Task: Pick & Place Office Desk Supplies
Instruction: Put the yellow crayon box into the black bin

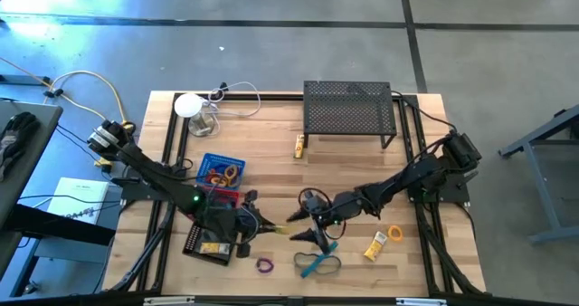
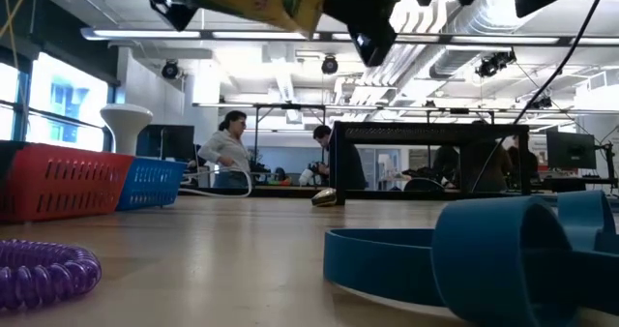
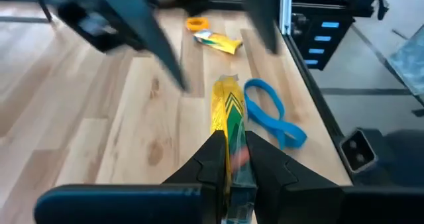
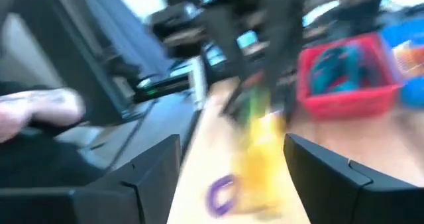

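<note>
Progress partial: red plastic basket (image 1: 224,198) holds some loops; left gripper (image 3: 233,159) pinches yellow-green tube (image 3: 228,105) beside it; right gripper (image 4: 228,168) spread facing tube; purple coil ring (image 1: 264,265), blue elastic loop (image 1: 317,264), orange ring (image 1: 394,233) beyond basket, unplaced.

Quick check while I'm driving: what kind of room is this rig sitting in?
Probably an open-plan office or lab: exposed ceiling ducts with strip lights overhead, people at desks with monitors beyond the wooden table, and a polished concrete floor around it.

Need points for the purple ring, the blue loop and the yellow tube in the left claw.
purple ring (image 1: 264,265): high view, on the ring's coil.
blue loop (image 3: 267,111): left wrist view, on the band's upper curve.
yellow tube (image 3: 228,105): left wrist view, on the body just past the left claw (image 3: 231,159).
</note>
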